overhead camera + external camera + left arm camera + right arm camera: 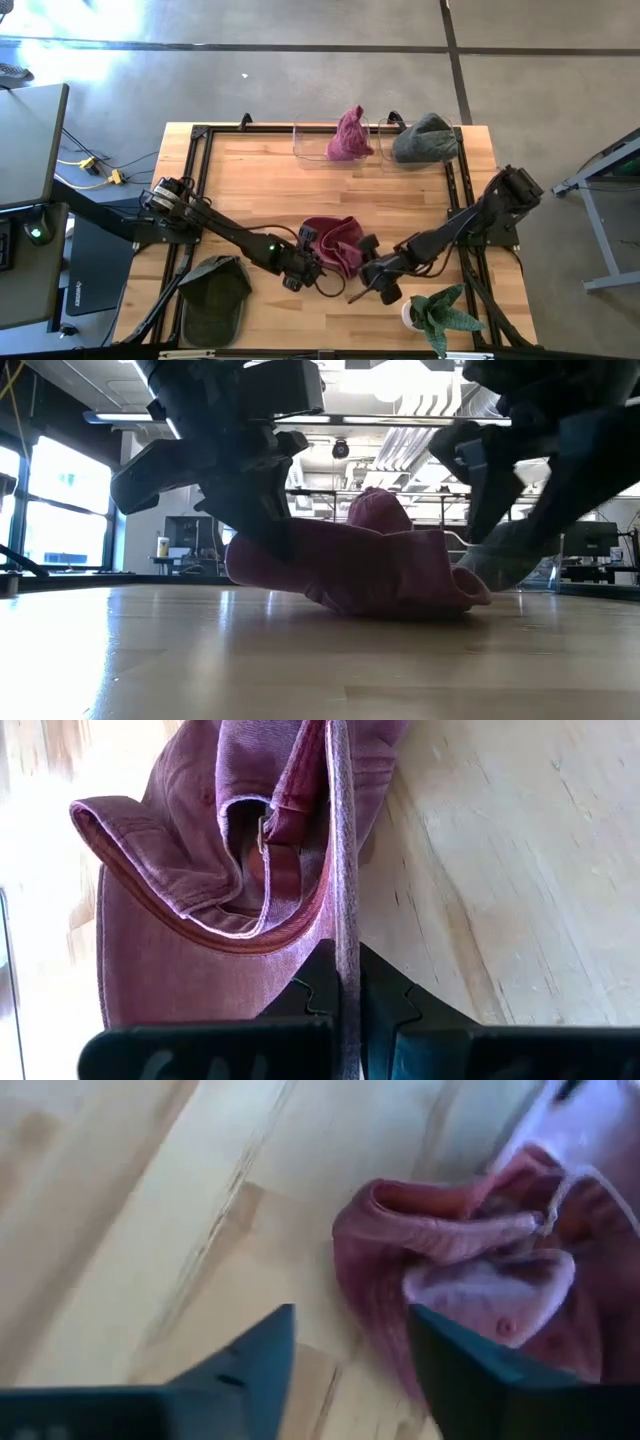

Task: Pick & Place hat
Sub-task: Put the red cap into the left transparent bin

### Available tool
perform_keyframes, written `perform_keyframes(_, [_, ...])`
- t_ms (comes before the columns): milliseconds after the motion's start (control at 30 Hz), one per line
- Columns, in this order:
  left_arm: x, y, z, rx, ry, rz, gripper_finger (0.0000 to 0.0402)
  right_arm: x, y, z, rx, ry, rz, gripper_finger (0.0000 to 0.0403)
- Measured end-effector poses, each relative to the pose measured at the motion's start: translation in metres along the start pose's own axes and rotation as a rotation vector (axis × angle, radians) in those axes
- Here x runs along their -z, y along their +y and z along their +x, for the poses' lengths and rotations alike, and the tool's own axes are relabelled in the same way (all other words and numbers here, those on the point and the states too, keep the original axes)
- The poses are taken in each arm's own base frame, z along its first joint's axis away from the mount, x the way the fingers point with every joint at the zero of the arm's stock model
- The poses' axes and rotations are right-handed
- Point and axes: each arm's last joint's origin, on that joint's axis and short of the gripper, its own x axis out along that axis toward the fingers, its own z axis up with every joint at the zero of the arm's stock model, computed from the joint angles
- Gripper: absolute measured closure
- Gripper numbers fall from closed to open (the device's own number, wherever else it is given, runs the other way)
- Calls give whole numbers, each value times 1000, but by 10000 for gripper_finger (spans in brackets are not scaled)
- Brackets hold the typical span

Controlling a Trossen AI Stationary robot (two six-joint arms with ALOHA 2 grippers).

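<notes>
Pinching maroon hat [200, 900], left jaws closed; right jaws spread.

A robotics lab in an industrial hall: a wooden table [250, 170] on a polished concrete floor [300, 80], bare ducts [420, 435] overhead beyond the right claw [500, 490], tall windows [65, 510] and desks past the left claw [255, 520].
</notes>
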Motion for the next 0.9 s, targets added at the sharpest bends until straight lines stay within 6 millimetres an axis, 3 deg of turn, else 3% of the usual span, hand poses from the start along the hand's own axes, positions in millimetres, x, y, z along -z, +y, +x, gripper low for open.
perform_keyframes(133, [0,0,0,-1,-1,-1,399,3,9,15,129,27,-152,139])
perform_keyframes(300, [-1,0,0,-7,-8,-6,399,8,15,44,183,43,-203,132])
perform_keyframes(467, [-6,3,-3,-65,-16,-30,399,8,13,61,256,11,-105,191])
perform_keyframes(600, [-15,4,-23,-84,-39,-29,399,7,11,60,274,-3,-51,269])
perform_keyframes(767, [-16,-3,-30,-75,-4,5,399,-2,9,47,92,-67,-27,377])
perform_keyframes(833, [-18,-8,-34,-71,-16,16,399,-6,9,39,5,-93,-19,393])
perform_keyframes(900, [-17,-13,-37,-56,-10,44,399,-10,7,30,-98,-121,-12,382])
